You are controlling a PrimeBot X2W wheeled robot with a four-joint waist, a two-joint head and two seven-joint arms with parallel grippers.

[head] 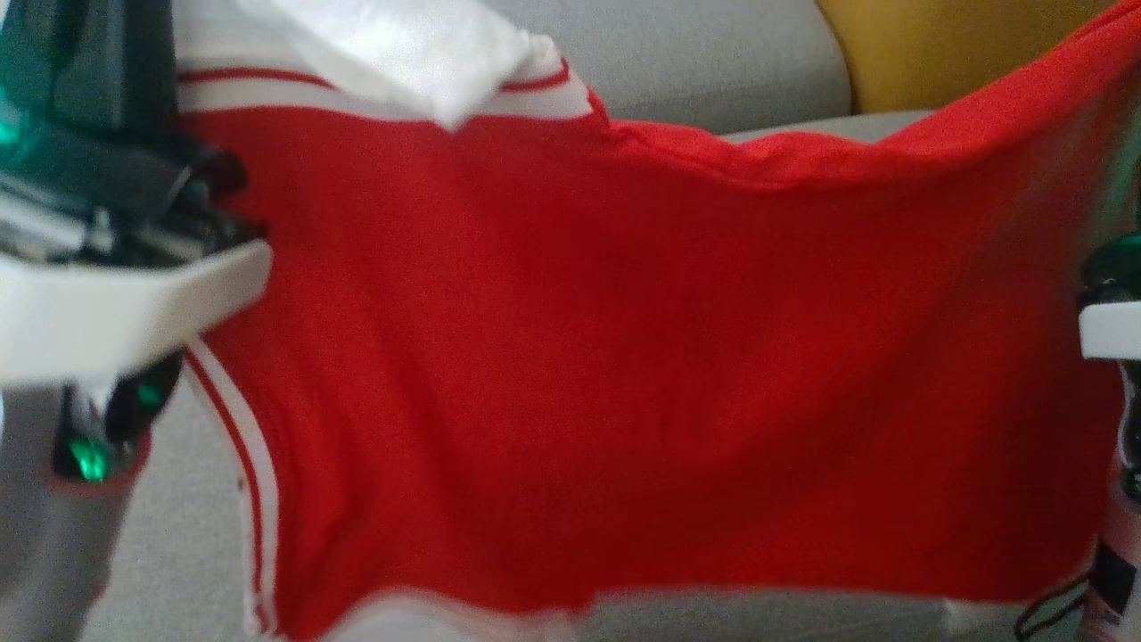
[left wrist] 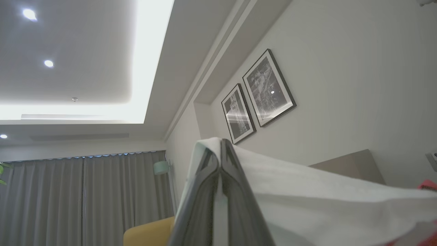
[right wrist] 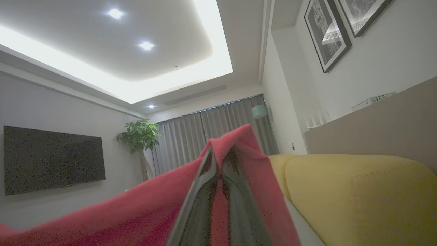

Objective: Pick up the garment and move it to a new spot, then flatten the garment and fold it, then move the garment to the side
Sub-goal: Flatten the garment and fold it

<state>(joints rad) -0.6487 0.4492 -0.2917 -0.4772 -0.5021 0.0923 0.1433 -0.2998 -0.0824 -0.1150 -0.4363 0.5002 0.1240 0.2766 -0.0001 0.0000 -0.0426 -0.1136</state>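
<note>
From the head view we see the garment (head: 624, 357), a red jersey, spread wide and hanging in the air across most of the picture. Its top edge sags between the two arms. A white sleeve (head: 401, 45) lies folded over at the upper left, with red-and-white striped trim (head: 254, 499) running down the jersey's left side. The left arm (head: 116, 303) is at the left edge and touches the cloth. The right arm (head: 1110, 330) is at the right edge, where the red fabric rises towards the upper corner. Behind the jersey we make out a grey sofa (head: 713, 62) and a yellow cushion (head: 936, 45).

In the left wrist view we find the left gripper (left wrist: 221, 145) clenched, its two dark fingers pressed together on white fabric of the jersey. That fabric drapes away to the right, with a little red at the far edge. Beyond it are two framed pictures (left wrist: 259, 95) on the wall and grey curtains (left wrist: 85, 198).

In the right wrist view we see the right gripper (right wrist: 222, 152) clamped as well. A peak of red jersey cloth is pinched between its fingertips, and the fabric falls away to the lower left. A television (right wrist: 51, 159) and a potted plant (right wrist: 138, 136) stand in the background.
</note>
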